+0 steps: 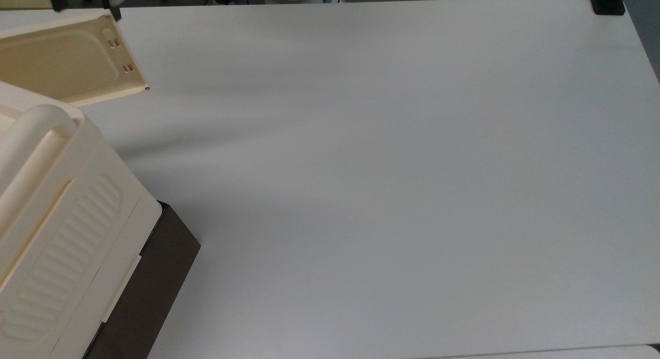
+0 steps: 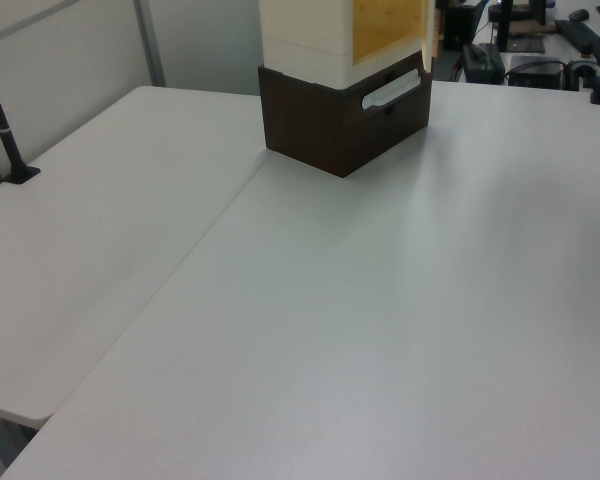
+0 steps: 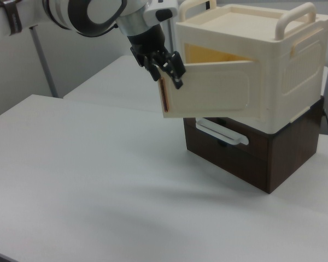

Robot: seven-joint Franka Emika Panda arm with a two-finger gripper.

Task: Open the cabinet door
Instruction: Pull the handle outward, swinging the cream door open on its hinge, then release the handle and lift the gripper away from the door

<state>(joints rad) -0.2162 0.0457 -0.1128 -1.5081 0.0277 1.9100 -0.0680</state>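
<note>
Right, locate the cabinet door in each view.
Top view: door at upper left, swung out from the cabinet.
Left view: door at top centre, above the brown base.
Right view: door at centre.
Shared landmark: dark brown base.

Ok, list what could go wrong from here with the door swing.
1. The gripper sits at the very corner of the cabinet door; it could slip off that edge if it pulls further.
2. The door stands only partway out from the cabinet; forcing it further might strain the hinge.
3. The cream box sits on a dark base; a sideways pull might shift the stack across the table.
</note>
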